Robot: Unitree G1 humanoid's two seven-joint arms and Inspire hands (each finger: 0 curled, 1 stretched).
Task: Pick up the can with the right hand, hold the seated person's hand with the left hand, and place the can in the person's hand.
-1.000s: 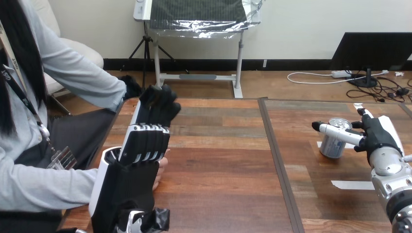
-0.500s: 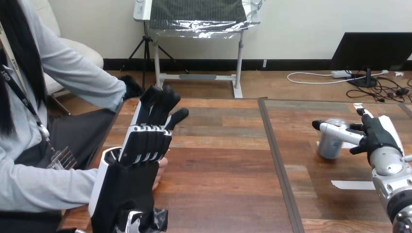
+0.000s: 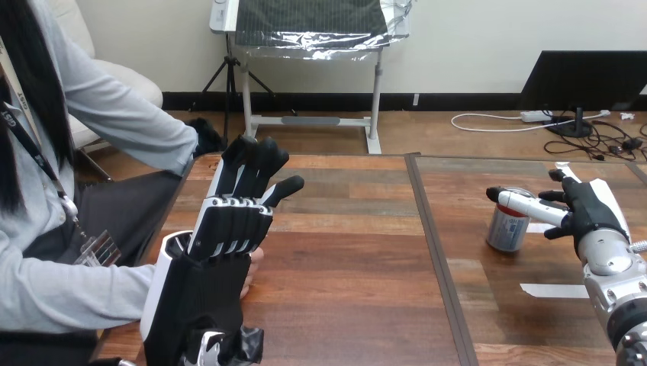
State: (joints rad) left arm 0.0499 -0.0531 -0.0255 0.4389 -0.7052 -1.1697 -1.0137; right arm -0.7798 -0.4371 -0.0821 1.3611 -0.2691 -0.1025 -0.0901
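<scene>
The wooden worktop [image 3: 343, 290] has a dark seam running from its far edge toward its near edge, a little right of the middle.

A person sits at the worktop's left edge, with one forearm [image 3: 69, 297] lying along the near left corner.

The left hand [image 3: 206, 282] rises from the near edge beside that corner, with its black back toward the camera. Most of its fingers [image 3: 248, 164] are straight and close together, pointing toward the far edge. The index finger sticks out to the right, and the hand grips nothing.

The right hand [image 3: 591, 213] is over the right half of the worktop, close to the right edge, and its silver forearm comes in from the near right corner. Its fingers [image 3: 523, 203] are spread apart. One of them reaches left, laid straight across the top of the can [image 3: 503, 229], while the others stay clear of it.

The can sits on the worktop right of the seam and nearer the far edge than the near one.

The person's hand [image 3: 255, 267] shows just past the right side of the left hand's palm, low to the worktop. It is mostly hidden behind that palm, so contact between them is likely but not certain.

A white strip of tape [image 3: 555, 290] lies flat on the worktop between the can and the near right corner.
</scene>
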